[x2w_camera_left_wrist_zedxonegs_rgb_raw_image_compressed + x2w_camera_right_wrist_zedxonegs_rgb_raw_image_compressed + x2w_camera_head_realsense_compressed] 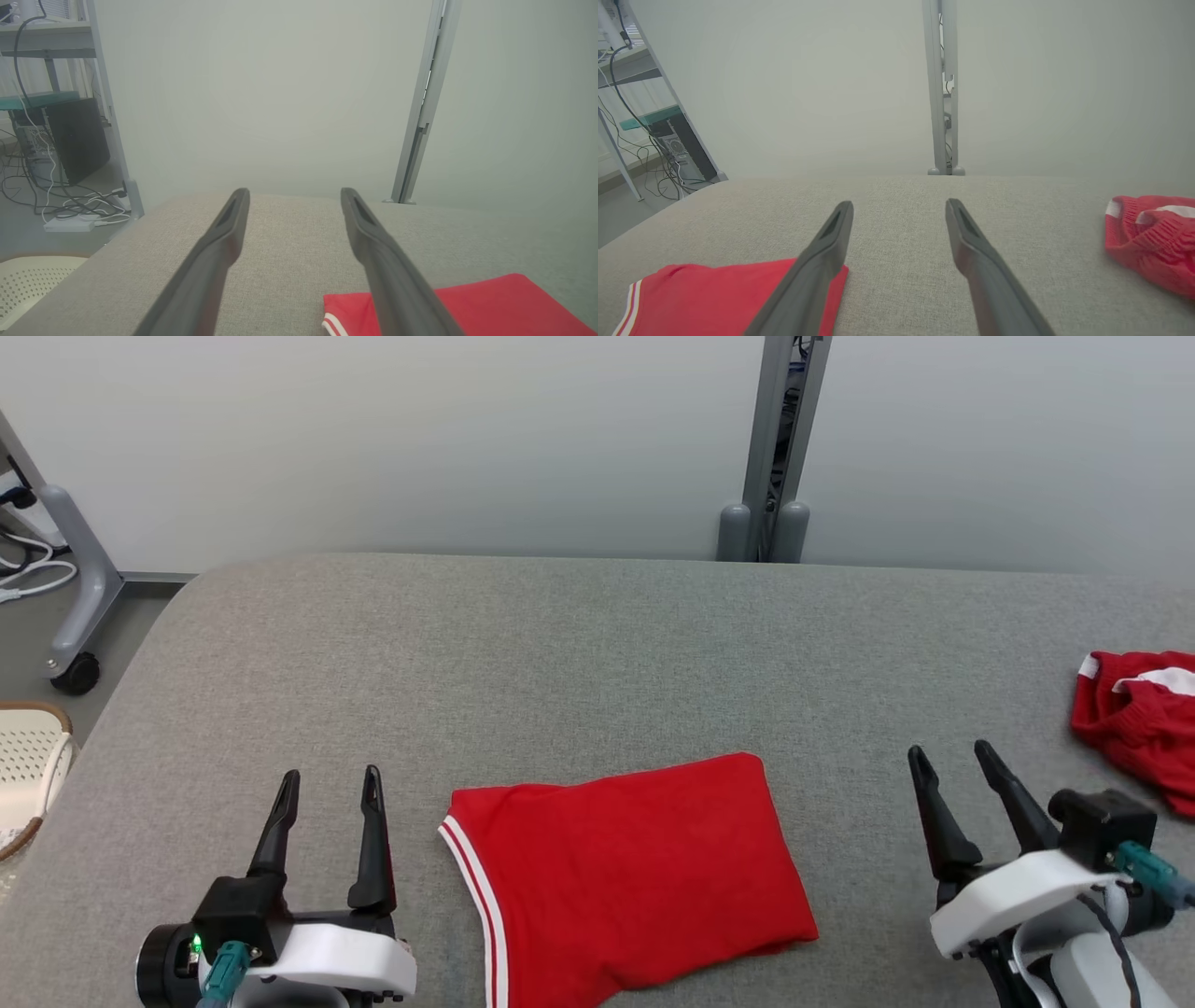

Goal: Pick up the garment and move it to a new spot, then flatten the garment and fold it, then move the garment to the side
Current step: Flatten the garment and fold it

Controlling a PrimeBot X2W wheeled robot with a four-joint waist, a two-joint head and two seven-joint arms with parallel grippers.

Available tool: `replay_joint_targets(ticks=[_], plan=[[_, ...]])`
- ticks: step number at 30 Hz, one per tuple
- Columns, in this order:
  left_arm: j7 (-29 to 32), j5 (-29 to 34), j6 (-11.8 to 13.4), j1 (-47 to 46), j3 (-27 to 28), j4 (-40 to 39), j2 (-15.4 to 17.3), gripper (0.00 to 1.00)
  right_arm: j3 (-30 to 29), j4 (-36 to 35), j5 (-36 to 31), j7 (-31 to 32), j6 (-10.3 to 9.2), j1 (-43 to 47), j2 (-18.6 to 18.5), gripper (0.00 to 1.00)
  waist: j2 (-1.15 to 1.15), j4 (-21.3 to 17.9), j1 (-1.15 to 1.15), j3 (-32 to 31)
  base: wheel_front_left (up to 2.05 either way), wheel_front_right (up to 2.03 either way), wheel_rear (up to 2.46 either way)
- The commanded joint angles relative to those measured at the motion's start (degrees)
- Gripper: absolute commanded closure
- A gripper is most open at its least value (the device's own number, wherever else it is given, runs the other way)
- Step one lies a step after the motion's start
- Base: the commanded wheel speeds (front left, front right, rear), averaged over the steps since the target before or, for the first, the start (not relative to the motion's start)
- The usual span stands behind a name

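You will find the folded red garment (625,877) lying flat on the grey desk (560,644) toward the near edge, its white-striped hem facing left, between the two claws and touching neither. The left claw (331,773) sits just left of the garment with its fingers spread wide and nothing between them, and the right claw (950,750) sits to the garment's right, apart from it, likewise spread wide and empty. Note a crumpled red garment (1139,719) at the desk's right edge, beyond the right claw, and a pale perforated basket (28,765) off the desk to the left.
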Motion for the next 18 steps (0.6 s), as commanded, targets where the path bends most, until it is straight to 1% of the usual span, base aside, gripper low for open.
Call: replay_joint_targets(ticks=[1, 5, 7, 10, 18], plan=[[-0.21, 1.23, -0.51, 0.78, 0.32, 0.02, 0.22, 0.0, -1.06, -0.87, -0.61, -0.55, 0.01, 1.79, 0.64, 0.0, 0.0, -0.27, 0.0, 0.16, 0.0, 0.0, 0.0], [-0.21, 1.18, -0.41, 1.19, 0.63, -0.09, 0.25, 0.0, -2.96, -2.44, -1.69, -0.98, 0.01, 4.18, 2.01, 0.0, 0.0, -0.57, 0.0, 0.37, 0.0, 0.0, 0.0], [-0.21, 1.35, -0.58, 1.3, 0.62, -0.29, 0.22, 0.0, -4.55, -3.4, -3.8, -1.37, 0.01, 5.5, 2.33, 0.0, 0.0, -0.68, 0.0, 0.53, 0.0, 0.0, 0.0], [-0.21, 0.63, -0.85, 1.74, 0.56, 0.28, 0.25, 0.0, -5.86, -4.75, -5.03, -1.55, 0.01, 7.24, 3.78, 0.0, 0.0, -0.74, 0.0, 0.79, 0.0, 0.0, 0.0], [-0.21, 0.11, -1.43, 0.74, 0.23, 0.84, 0.23, 0.0, -6.67, -5.3, -6.39, -1.73, 0.01, 8.2, 4.67, 0.0, 0.0, -0.5, 0.0, 1.35, 0.0, 0.0, 0.0]])
